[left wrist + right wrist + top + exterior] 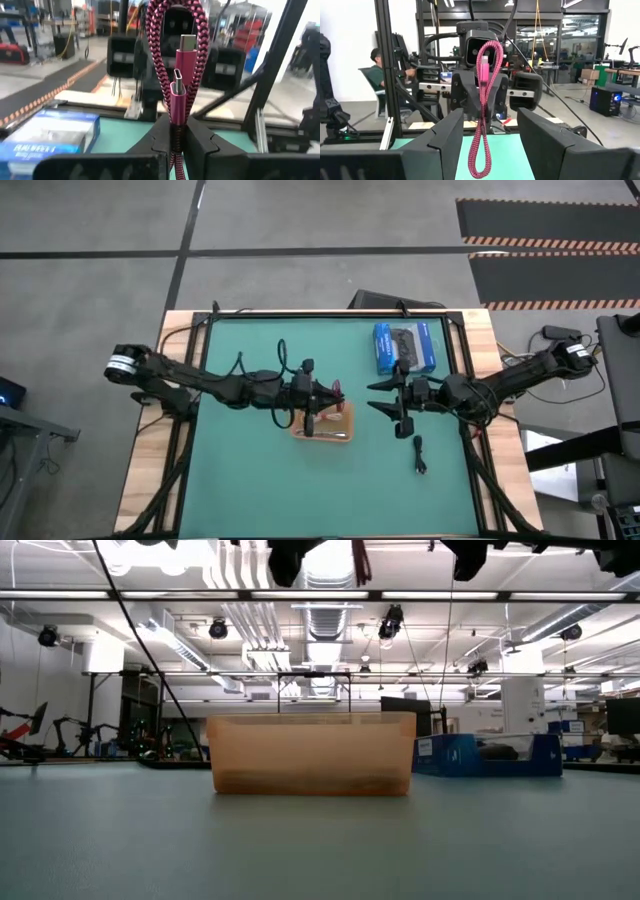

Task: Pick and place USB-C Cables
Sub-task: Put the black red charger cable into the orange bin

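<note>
High view: we see the left gripper (322, 395) over the orange tray (340, 432) at table centre, jaws clamped on the magenta cable (335, 394); right gripper (392, 406) at 3 o'clock of it, jaws wide, empty. Black cable (419, 455) lies at 5 o'clock. Left wrist view: magenta cable (179, 75) loops up from our pinched jaws.

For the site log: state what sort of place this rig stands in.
Most likely a robotics lab or workshop hall: exposed ceiling ducts and strip lights overhead, more robot arms on stands across the room, hazard-striped floor mats beside the table.
</note>
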Controlling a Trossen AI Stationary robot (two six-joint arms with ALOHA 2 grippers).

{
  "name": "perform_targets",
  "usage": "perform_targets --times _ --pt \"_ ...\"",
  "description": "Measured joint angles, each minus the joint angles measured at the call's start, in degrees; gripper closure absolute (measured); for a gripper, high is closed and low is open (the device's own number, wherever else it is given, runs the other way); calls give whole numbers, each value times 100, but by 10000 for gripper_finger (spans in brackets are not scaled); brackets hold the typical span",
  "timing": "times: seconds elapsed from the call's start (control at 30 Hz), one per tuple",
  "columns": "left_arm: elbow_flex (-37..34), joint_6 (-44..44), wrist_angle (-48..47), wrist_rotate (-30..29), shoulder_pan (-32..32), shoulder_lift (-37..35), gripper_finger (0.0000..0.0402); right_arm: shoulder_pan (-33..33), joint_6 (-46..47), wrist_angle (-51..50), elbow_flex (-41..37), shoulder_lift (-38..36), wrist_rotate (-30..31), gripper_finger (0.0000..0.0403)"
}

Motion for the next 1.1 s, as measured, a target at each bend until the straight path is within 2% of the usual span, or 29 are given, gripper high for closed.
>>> perform_targets --times 0.27,0.47,0.77,1.1 --pt "222 -467 -1750 -174 0 -314 391 0 74 -907 -11 -548 0 225" --pt "983 -861 -3880 -281 0 -227 391 0 120 -1425 -11 -884 0 225" --pt "2374 -920 -6317 -264 0 449 391 0 122 -1969 -11 -1172 2 225" --pt "3623 -915 -8243 292 -2 1413 391 0 179 -2291 -13 -1236 4 225"
